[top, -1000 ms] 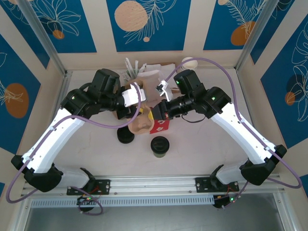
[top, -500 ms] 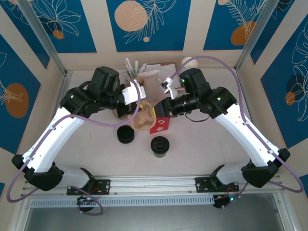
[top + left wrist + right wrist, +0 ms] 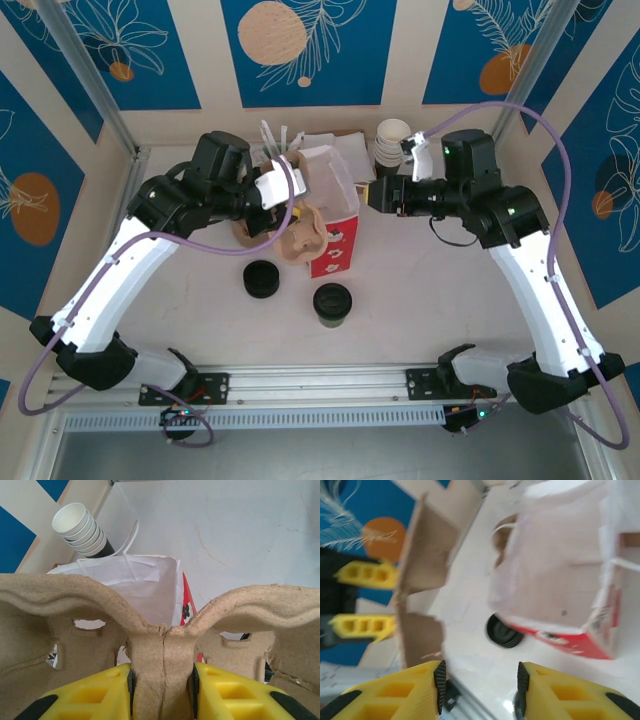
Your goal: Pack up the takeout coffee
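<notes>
Standing upright on the pale bench (image 3: 430, 290), black plastic lid up: small olive-green paper takeout coffee cup (image 3: 333, 303), just on the near side of the open red-and-white paper bag (image 3: 338, 248) and apart from it. Clamped in the left hand (image 3: 162, 687), pinched narrow on the central rib: tan moulded-pulp cup carrier (image 3: 165, 645), held just left of the bag. Hanging at the bag's far right corner, near the stack of white paper cups (image 3: 392, 140): right hand (image 3: 480, 675), partly spread, gripping nothing. Lying toward the arm bases from both hands, long axis vertical, so probably calling for a reach back and down to take the cup around its body. Nearer to the left hand, though that one is occupied; farther from the free right hand, past the bag's right side. Sitting left of the coffee: squat black round puck (image 3: 262, 280), easily mistaken for the lid.
</notes>
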`<state>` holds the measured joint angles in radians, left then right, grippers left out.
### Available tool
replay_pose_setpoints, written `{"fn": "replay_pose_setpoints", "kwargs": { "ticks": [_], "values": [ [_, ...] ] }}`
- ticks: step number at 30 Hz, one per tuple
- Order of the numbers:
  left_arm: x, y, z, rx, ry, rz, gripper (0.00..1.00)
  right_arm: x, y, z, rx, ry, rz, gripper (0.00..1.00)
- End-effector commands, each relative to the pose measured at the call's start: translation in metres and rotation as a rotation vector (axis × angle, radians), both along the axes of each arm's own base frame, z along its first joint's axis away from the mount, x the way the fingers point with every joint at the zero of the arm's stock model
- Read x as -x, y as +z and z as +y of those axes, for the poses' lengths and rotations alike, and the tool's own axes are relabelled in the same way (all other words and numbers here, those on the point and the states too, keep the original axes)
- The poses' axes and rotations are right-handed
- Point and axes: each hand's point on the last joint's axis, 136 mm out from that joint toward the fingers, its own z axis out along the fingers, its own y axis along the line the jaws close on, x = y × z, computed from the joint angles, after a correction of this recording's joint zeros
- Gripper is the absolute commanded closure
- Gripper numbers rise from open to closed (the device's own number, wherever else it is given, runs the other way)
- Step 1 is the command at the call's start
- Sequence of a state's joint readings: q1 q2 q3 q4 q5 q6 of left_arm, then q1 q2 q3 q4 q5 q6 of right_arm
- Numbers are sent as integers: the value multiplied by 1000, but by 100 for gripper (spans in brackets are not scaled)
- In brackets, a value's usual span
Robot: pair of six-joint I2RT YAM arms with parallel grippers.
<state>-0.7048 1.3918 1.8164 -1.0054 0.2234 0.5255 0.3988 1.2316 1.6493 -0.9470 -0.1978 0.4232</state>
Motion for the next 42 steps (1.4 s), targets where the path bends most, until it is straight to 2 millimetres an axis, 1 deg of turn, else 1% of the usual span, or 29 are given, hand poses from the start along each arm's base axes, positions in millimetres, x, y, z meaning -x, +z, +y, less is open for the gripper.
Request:
{"fn": "replay_pose_setpoints", "kwargs": {
  "ticks": [1, 4, 7, 8, 12, 18, 21, 25, 26, 28, 32, 34, 36, 42],
  "values": [
    [1, 21, -5, 67, 6, -19, 67, -40, -14, -10, 122, -61, -68, 57],
    [0, 23, -6, 80, 13, -11, 67, -65, -23, -6, 151, -56, -54, 57],
    [1, 24, -8, 91, 7, -1, 67, -85, -32, 2, 178, -38, -43, 57],
    [1, 24, -8, 95, 6, 2, 67, -90, -34, 4, 182, -33, -43, 57],
    [0, 24, -10, 98, 8, 8, 67, -108, -54, 14, 193, -3, -17, 57],
    [2, 29, -12, 113, -1, 16, 66, -124, -78, 26, 189, 27, 43, 58],
    [2, 32, -12, 118, -2, 14, 66, -130, -88, 27, 202, 21, 63, 61],
    [3, 32, -13, 122, -9, 16, 66, -135, -102, 28, 220, 18, 99, 62],
    [3, 33, -14, 125, -12, 16, 65, -136, -105, 29, 222, 20, 107, 63],
    [3, 33, -15, 129, -12, 20, 65, -137, -109, 29, 229, 24, 119, 68],
    [1, 32, -18, 137, -14, 33, 65, -137, -111, 29, 235, 26, 123, 81],
    [0, 33, -20, 149, -13, 34, 65, -136, -106, 28, 236, 28, 113, 90],
    [-1, 37, -22, 164, -16, 31, 65, -134, -100, 26, 240, 21, 94, 95],
    [1, 47, -31, 225, -43, 35, 65, -125, -76, 11, 254, -8, 38, 100]
  ]
}}
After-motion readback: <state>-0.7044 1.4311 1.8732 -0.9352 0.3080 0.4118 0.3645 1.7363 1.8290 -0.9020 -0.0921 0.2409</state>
